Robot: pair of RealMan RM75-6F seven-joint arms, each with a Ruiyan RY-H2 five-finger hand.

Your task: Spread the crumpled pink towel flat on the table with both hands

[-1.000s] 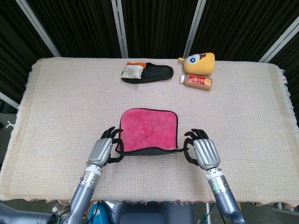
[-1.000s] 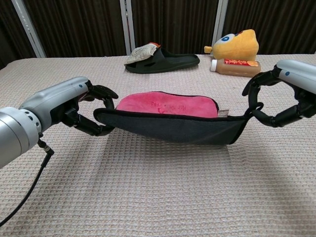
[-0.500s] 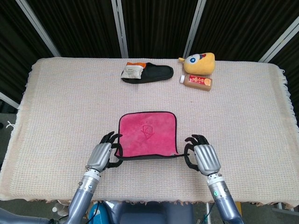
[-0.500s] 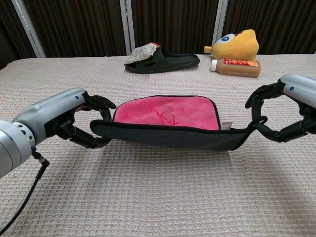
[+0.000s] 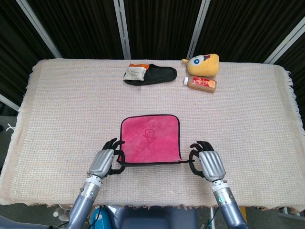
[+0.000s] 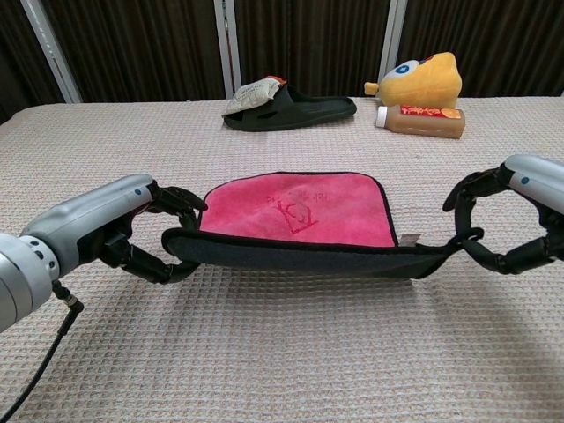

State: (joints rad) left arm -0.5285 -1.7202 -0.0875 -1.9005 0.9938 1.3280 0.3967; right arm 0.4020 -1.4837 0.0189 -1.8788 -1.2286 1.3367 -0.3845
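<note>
Your left hand (image 6: 132, 231) and right hand (image 6: 515, 216) each pinch a near corner of the pink towel (image 5: 150, 138), pulling its raised near edge taut so it can settle flat on the counter (image 5: 62, 105).

A table (image 5: 57, 109) draped in a cream waffle-weave cloth (image 5: 248, 124) stands before dark, possibly curtained, walls (image 5: 157, 24) crossed by silver metal struts (image 5: 122, 28).

The right hand (image 6: 520, 216) runs off the chest view's right edge, its wrist and arm cut away. The left arm's grey forearm (image 6: 22, 264) leaves at the left edge. The label print on the small brown plastic bottle (image 5: 200, 83) is too tiny to read.
</note>
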